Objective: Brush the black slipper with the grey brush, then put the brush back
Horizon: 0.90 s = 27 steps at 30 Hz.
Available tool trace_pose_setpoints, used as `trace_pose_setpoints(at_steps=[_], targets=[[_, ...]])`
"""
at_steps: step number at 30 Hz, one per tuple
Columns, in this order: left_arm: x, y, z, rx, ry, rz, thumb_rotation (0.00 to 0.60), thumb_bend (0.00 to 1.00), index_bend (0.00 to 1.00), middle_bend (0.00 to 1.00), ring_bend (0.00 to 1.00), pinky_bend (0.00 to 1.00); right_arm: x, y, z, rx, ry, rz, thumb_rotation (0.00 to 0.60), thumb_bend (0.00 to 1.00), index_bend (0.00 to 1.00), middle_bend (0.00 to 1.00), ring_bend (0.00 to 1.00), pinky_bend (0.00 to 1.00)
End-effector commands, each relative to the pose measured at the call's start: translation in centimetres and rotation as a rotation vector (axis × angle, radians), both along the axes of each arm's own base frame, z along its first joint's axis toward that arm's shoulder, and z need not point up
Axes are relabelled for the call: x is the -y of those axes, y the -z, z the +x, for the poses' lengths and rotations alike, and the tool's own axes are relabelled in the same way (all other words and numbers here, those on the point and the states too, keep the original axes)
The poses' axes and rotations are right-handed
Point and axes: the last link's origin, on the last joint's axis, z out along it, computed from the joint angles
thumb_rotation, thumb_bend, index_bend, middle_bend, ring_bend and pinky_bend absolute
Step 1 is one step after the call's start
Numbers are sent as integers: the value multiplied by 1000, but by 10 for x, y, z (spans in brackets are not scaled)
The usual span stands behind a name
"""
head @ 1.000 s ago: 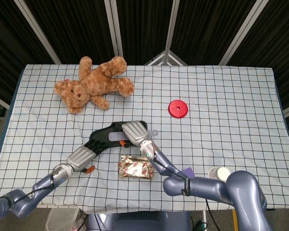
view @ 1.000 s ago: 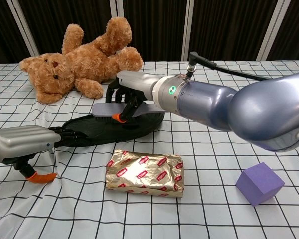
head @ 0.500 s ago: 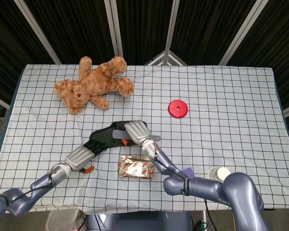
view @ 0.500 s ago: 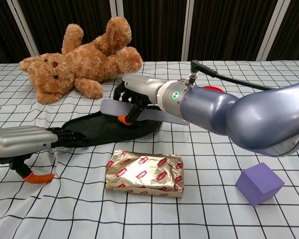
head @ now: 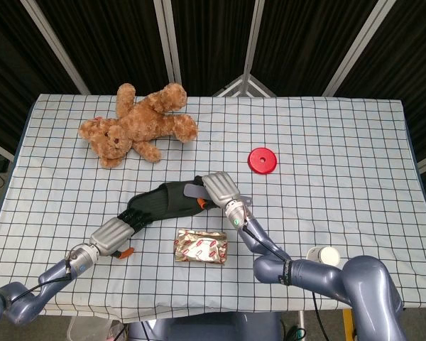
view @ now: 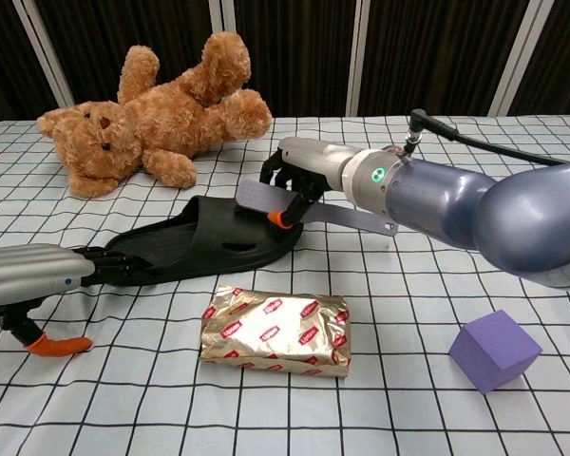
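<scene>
On the checked surface (head: 341,142), a little left of its middle, the left hand (head: 117,233) pins the black slipper (head: 167,201) while the right hand (view: 309,180), fingers clenched around the grey brush (view: 313,207), hovers at the toe and should stroke flat and light along the slipper.

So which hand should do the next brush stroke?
Right. The right hand already grips the brush over the slipper's front end. The left hand is steadying its other end.

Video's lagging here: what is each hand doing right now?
Left hand: holding the black slipper by its end.
Right hand: holding the grey brush.
</scene>
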Motion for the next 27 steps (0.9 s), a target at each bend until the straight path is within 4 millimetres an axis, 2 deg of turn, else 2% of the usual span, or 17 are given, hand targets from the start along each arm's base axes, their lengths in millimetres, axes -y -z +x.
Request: trace_pose_setpoints(at_steps=[1, 5, 7, 14, 19, 23, 27], targets=[[1, 0, 3, 10, 9, 4, 539, 396, 0, 1, 17, 29, 2, -4, -4, -1, 6, -10, 600, 458, 683, 580, 500, 509], [2, -3, 13, 70, 76, 63, 450, 211, 0, 0, 0, 29, 3, -15, -7, -11, -10, -42, 600, 458, 683, 580, 500, 509], [6, -6, 15, 105, 108, 96, 442, 158, 0, 0, 0, 29, 4, -23, -10, -26, -18, -59, 600, 458, 683, 580, 500, 509], [29, -36, -1, 143, 138, 177, 442, 131, 0, 0, 0, 29, 7, -59, -33, -87, 4, -128, 600, 459, 683, 580, 500, 510], [44, -71, -8, 183, 116, 260, 442, 131, 0, 0, 0, 29, 7, -76, -64, -136, 62, -130, 600, 459, 683, 580, 500, 509], [52, -90, -11, 221, 108, 320, 442, 131, 0, 0, 0, 29, 5, -78, -89, -192, 96, -98, 600, 459, 683, 580, 500, 510], [57, -98, -16, 250, 64, 355, 447, 131, 0, 0, 0, 29, 2, -75, -110, -250, 122, -44, 600, 458, 679, 580, 500, 507]])
